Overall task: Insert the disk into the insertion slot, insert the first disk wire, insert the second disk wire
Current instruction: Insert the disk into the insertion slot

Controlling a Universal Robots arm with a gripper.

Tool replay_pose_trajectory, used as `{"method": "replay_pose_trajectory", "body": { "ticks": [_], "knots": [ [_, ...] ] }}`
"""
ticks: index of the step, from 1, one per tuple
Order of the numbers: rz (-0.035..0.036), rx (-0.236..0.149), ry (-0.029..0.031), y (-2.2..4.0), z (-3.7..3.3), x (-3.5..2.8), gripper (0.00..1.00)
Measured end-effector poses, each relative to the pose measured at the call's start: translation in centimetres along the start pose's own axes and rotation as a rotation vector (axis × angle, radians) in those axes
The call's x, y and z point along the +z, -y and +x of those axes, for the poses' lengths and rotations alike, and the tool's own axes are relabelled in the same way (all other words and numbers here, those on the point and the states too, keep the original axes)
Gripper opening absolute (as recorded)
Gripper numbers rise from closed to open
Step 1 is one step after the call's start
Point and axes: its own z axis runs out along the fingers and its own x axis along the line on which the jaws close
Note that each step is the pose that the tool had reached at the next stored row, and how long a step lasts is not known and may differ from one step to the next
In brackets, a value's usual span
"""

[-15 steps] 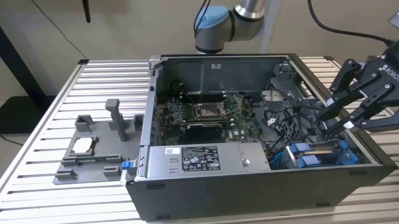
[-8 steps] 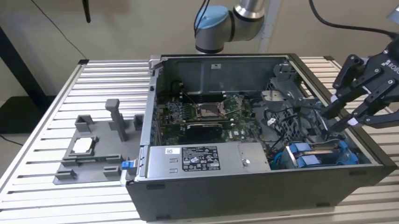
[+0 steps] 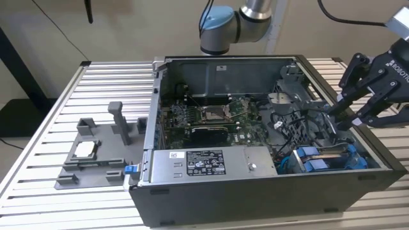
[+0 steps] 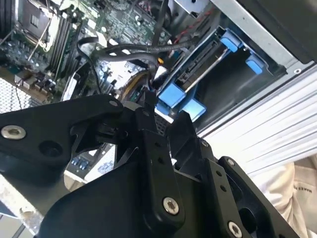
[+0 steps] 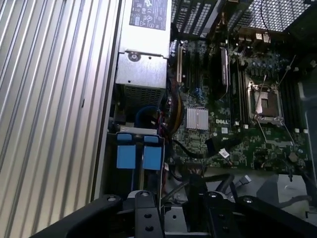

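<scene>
The disk, silver-grey in its blue frame, sits inside the insertion slot at the case's front corner on the exterior view's right. Its blue end tabs stick out of the bay. My black gripper hangs just above and behind the disk, over the tangle of cables. In both wrist views its fingers stand part open with no disk wire held between them.
The open computer case lies on a slatted metal table. Inside are the motherboard and a silver power supply box. A grey fixture stands on the exterior view's left. White cloth shows beside the table.
</scene>
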Motion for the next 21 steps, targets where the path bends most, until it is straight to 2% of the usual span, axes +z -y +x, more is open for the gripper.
{"method": "replay_pose_trajectory", "body": {
  "ticks": [6,7,8,9,12,16,17,18,20,21],
  "knots": [
    [0.0786,-0.027,0.0428,-0.73,-0.26,0.29,0.39],
    [0.0960,-0.032,0.0488,-0.84,-0.29,0.34,0.39],
    [0.1116,-0.036,0.0530,-0.94,-0.31,0.37,0.39],
    [0.1304,-0.041,0.0569,-1.03,-0.32,0.41,0.39],
    [0.1838,-0.053,0.0602,-1.27,-0.35,0.48,0.39],
    [0.2560,-0.065,0.0542,-1.68,-0.37,0.63,0.39],
    [0.2709,-0.068,0.0526,-1.89,-0.38,0.70,0.39],
    [0.2777,-0.069,0.0518,-2.24,-0.40,0.80,0.39],
    [0.2859,-0.071,0.0511,-2.95,-0.43,0.99,0.39],
    [0.2953,-0.072,0.0501,-3.22,-0.45,1.06,0.39]
  ]
}}
